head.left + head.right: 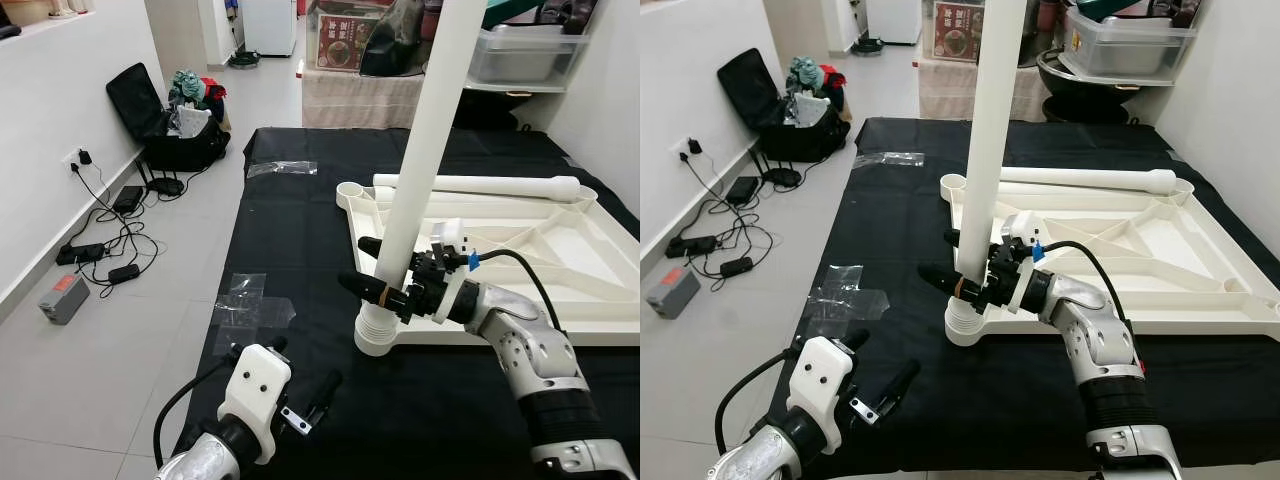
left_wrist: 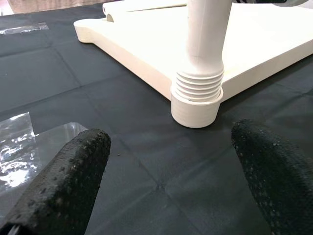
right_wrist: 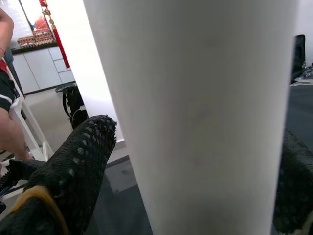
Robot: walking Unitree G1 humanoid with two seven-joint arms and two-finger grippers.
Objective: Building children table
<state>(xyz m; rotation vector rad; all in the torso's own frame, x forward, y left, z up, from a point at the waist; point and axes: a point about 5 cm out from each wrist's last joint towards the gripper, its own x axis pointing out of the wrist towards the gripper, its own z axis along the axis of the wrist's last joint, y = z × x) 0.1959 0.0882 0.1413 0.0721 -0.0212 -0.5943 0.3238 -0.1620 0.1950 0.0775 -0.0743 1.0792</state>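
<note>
Left eye view shows the white table leg (image 1: 415,170) standing near upright in the corner socket (image 1: 377,335) of the upturned table top (image 1: 560,265), which lies on the black cloth (image 1: 290,240). The leg's threaded collar is partly exposed above the socket, so the joint appears not fully seated; that is a judgement. The right gripper (image 1: 385,270) is clamped on the leg just above the collar, one black finger on either side of it, a low hold that suits turning the leg and keeping it plumb. A second leg (image 1: 480,185) lies loose across the far side of the table top, beyond the socket, apparently awaiting its turn. The left gripper (image 2: 166,171) hovers low over the cloth on the near side of the socket, fingers apart and holding nothing, aimed at the socket as if ready to steady it. Clear plastic wrap (image 1: 250,300) lies on the cloth left of the socket.
</note>
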